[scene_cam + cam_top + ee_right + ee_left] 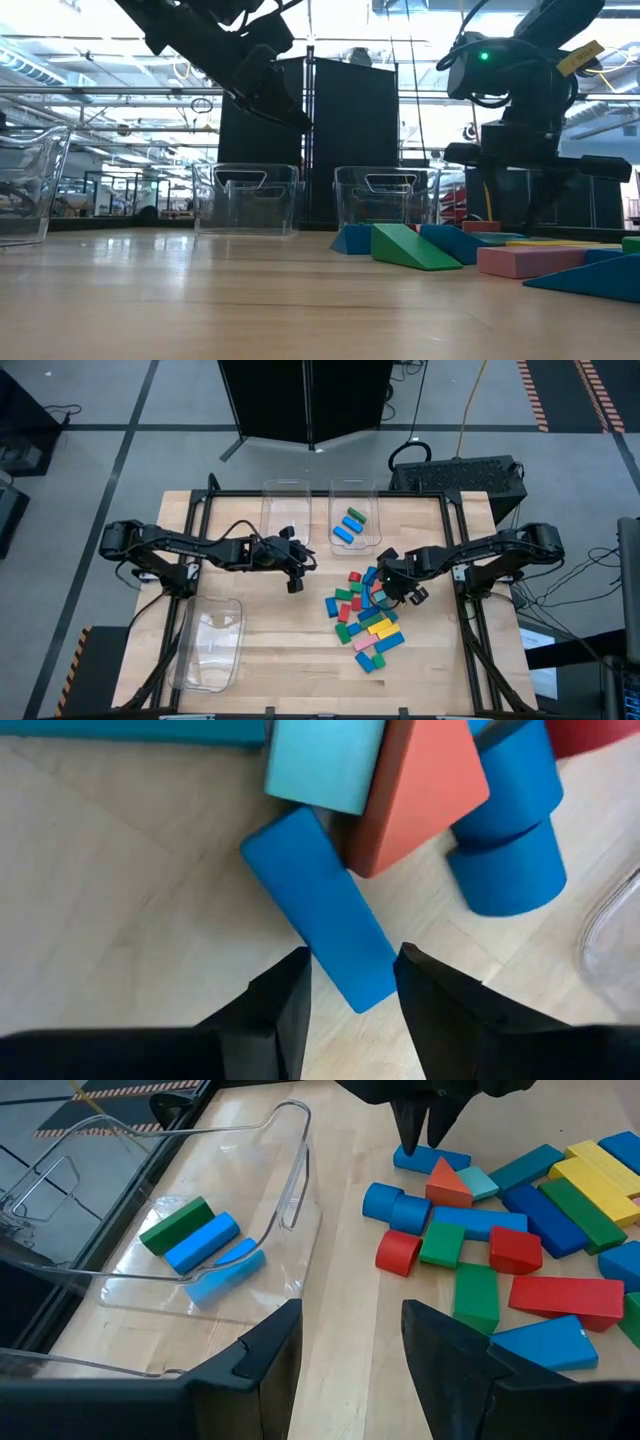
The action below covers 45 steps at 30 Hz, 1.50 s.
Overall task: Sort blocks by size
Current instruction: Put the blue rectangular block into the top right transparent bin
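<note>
The wooden surface (290,660) carried three clear bins, and I think they were set apart so that each one could take one size. The bin at the far right (355,520) already held three blocks (200,1245), two blue and one green, which looked of about the same medium length. The bin beside it (285,510) and the one at the near left (210,645) I could not see anything inside.

The other blocks (365,620) lay in a loose pile on the right part of the surface, many colours and lengths mixed, so most of the sorting was not yet done.

My left pincer (293,572) hung over the bare middle of the surface, its fingers open and holding nothing.

My right pincer (350,982) was low at the far edge of the pile. Its jaws stood partly open on both sides of the end of one blue block (320,905), which lay flat beside an orange wedge (420,795). Whether the fingers already touched it, I could not tell; it was not lifted.
</note>
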{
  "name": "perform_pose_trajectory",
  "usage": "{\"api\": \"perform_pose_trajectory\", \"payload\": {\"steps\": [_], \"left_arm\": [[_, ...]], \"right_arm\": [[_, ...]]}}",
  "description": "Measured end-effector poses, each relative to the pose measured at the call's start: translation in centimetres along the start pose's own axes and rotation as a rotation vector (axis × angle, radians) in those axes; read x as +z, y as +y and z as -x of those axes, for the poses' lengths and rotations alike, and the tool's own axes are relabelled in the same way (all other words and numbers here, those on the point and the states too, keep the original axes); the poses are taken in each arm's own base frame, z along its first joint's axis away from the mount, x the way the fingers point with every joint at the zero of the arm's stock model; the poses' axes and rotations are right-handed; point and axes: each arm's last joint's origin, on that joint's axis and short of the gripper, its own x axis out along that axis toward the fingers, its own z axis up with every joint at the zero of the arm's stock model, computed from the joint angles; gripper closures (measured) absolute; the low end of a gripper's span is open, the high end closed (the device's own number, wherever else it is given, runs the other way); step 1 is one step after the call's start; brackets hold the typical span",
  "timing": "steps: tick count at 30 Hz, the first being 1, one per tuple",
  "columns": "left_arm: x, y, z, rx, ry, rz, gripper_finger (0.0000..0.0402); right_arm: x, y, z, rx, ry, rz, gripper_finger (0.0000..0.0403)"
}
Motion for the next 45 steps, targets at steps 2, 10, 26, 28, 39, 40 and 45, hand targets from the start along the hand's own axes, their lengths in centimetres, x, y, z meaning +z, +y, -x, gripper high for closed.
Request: {"api": "perform_pose_trajectory", "payload": {"steps": [2, 10, 26, 28, 39, 40, 45], "left_arm": [[0.0, 0.0, 0.0, 0.0, 0.0, 0.0, 0.0228], [0.0, 0.0, 0.0, 0.0, 0.0, 0.0, 0.0228], [0.3, 0.0, 0.0, 0.002, -0.028, 0.004, 0.0228], [0.3, 0.0, 0.0, 0.003, -0.028, 0.005, 0.0228], [0.3, 0.0, 0.0, 0.003, -0.028, 0.005, 0.0228], [0.3, 0.0, 0.0, 0.003, -0.028, 0.005, 0.0228], [0.3, 0.0, 0.0, 0.003, -0.029, 0.006, 0.0228]], "right_arm": [[0.1, -0.1, 0.0, -0.011, -0.008, 0.021, 0.0259], [0.4, -0.3, -0.5, -0.019, -0.015, 0.052, 0.0187], [0.6, 0.0, -2.1, 0.051, 0.038, -0.003, 0.017], [0.6, 0.0, -2.1, 0.069, 0.03, -0.033, 0.0192], [0.1, 0.7, -2.1, 0.163, 0.067, -0.266, 0.0307], [0.1, 0.7, -2.0, 0.172, 0.068, -0.291, 0.0315], [0.0, 1.1, -1.4, 0.217, 0.052, -0.34, 0.0338]]}}
